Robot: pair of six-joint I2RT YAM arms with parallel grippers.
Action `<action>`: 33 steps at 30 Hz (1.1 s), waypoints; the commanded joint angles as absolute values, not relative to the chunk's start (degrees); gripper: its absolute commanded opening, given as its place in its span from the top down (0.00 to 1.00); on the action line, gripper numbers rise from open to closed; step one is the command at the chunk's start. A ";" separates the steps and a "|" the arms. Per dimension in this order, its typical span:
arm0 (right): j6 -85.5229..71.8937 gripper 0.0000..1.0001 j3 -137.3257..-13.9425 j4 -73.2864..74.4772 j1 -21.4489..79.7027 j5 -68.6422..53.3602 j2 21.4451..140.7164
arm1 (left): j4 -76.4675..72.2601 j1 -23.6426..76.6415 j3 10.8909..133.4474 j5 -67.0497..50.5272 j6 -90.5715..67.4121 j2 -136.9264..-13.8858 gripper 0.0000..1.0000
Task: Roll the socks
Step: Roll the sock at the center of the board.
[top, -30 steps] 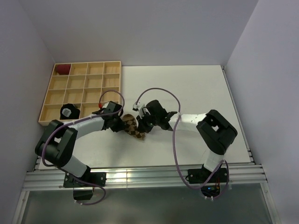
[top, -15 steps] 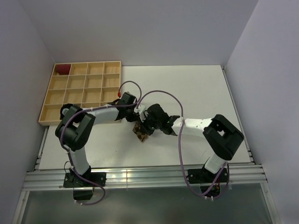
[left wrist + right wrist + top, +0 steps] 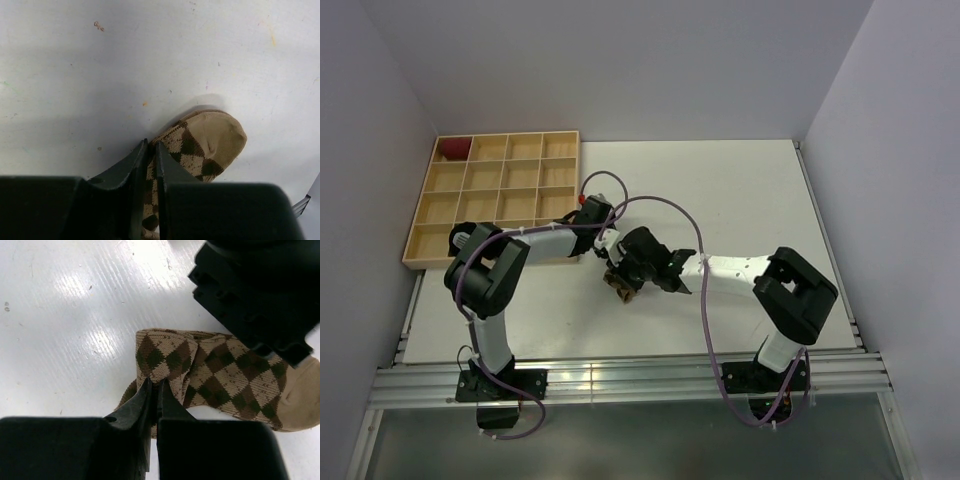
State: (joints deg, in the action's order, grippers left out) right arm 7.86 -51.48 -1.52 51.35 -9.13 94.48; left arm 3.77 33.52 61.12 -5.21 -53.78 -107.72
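Both ends of the tan argyle sock (image 3: 618, 283) pinched
The left gripper (image 3: 151, 147) and right gripper (image 3: 154, 385) each clench its fabric; it lies bunched on the white table (image 3: 740, 190), just below centre frame

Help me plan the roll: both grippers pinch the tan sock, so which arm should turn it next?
Probably right. The right gripper is shut on the sock at its cuff end, where a roll can start; the left gripper pinches near the toe, better for anchoring.

From above we get only a sliver of the tan, brown-argyle fabric sock (image 3: 618, 288); left gripper (image 3: 610, 256) and right gripper (image 3: 628, 276) cover the rest. Left wrist: fingers (image 3: 167, 172) hide its lower end.
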 commanded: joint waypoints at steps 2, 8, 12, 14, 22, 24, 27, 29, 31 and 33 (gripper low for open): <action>9.14 1.00 -54.93 2.54 54.40 -4.32 94.75 | 3.77 33.66 63.45 -3.61 -53.44 -109.69 0.82; 8.61 1.00 -56.51 3.95 55.46 -2.99 96.76 | 5.18 33.66 65.04 -1.85 -54.67 -110.30 0.83; 8.35 1.00 -56.25 3.34 55.81 -3.34 96.95 | 5.27 33.57 66.79 -1.15 -56.24 -111.00 0.83; 8.87 1.00 -56.25 3.34 56.42 -2.03 96.24 | 5.19 33.57 67.32 -0.88 -57.13 -111.36 0.83; 7.12 1.00 -55.29 1.33 56.17 -5.96 97.99 | 4.22 33.58 70.23 -2.63 -58.01 -112.94 0.84; 5.54 1.00 -54.15 0.79 54.50 -8.69 100.09 | 4.04 33.57 70.05 -2.81 -57.31 -112.42 0.84; 3.17 1.00 -52.82 0.18 50.47 -13.96 102.21 | 4.13 33.31 69.96 -2.46 -55.64 -110.84 0.83; 2.46 1.00 -53.69 0.96 48.52 -16.08 103.35 | 4.04 33.14 69.87 -2.55 -54.41 -109.87 0.80; 1.85 1.00 -54.49 2.72 46.59 -16.70 105.02 | 4.48 32.61 69.96 -2.29 -53.79 -108.02 0.77; 1.15 1.00 -55.02 3.08 45.62 -18.54 106.08 | 5.97 31.91 70.05 -0.54 -53.18 -105.14 0.69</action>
State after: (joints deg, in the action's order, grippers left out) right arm 2.61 -55.55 -1.83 47.88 -16.64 101.21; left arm 5.39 32.12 68.16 -2.57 -55.24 -111.57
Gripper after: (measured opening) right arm 0.041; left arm 0.276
